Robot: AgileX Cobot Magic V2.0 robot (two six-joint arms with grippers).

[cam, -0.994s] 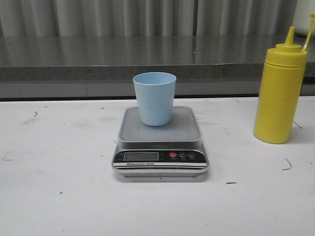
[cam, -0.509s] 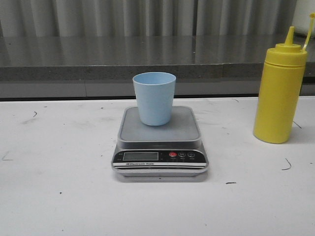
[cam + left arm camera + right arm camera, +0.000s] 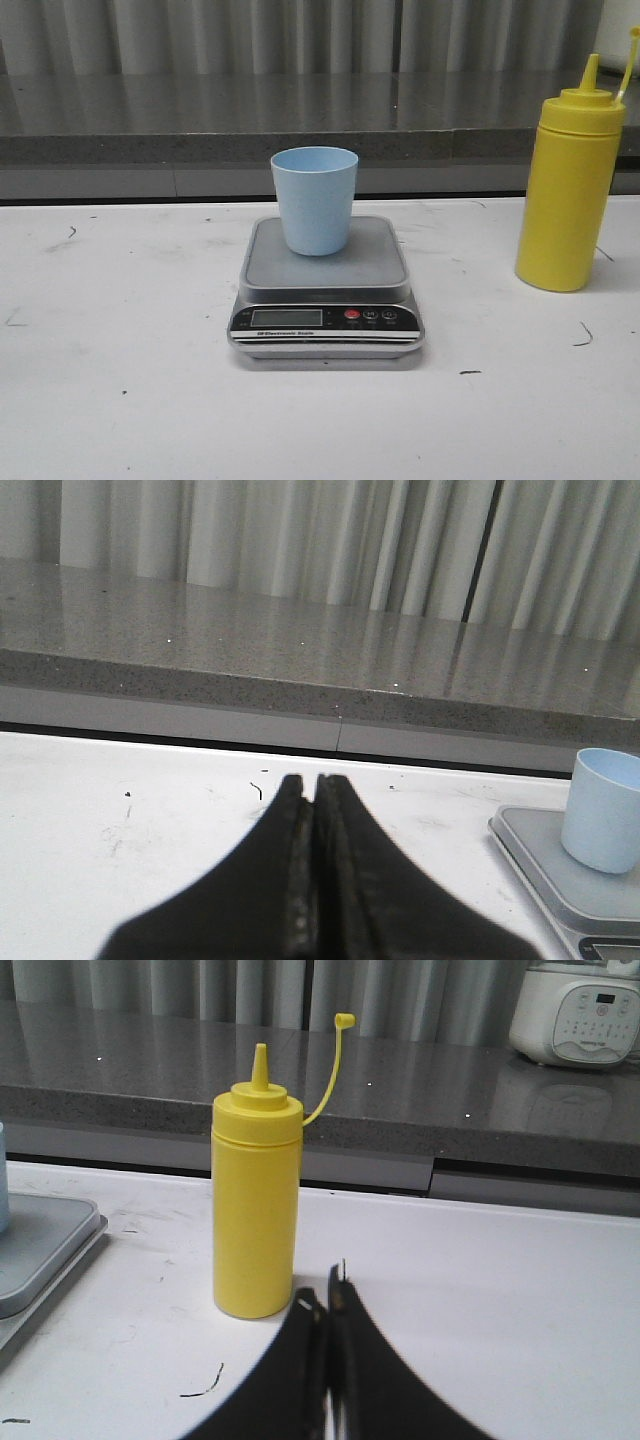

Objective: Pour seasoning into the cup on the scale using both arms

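On the white table (image 3: pixel 120 400), toward my right side, the yellow seasoning bottle (image 3: pixel 568 190) stands upright, its long axis vertical, cone nozzle up and its thin cap strap arcing free above. It is well apart from the scale (image 3: pixel 326 290), which sits at the table's middle with the pale blue cup (image 3: pixel 314 200) upright on its steel platform, toward the back edge.

Seen from my right wrist, the bottle (image 3: pixel 256 1205) stands just ahead of my right gripper (image 3: pixel 322 1305) and a little toward the scale side, not touching. That gripper's fingers are pressed together and hold nothing. My left gripper (image 3: pixel 313 785) is likewise closed flat and empty, hovering over bare table, with the cup (image 3: pixel 602 810) ahead and off to its right.

My right arm is clearly the nearer one to the bottle. I judge it must spread its fingers before closing around the bottle's upright body.

Behind the table runs a grey counter (image 3: pixel 200 110) with a white appliance (image 3: pixel 580 1010).
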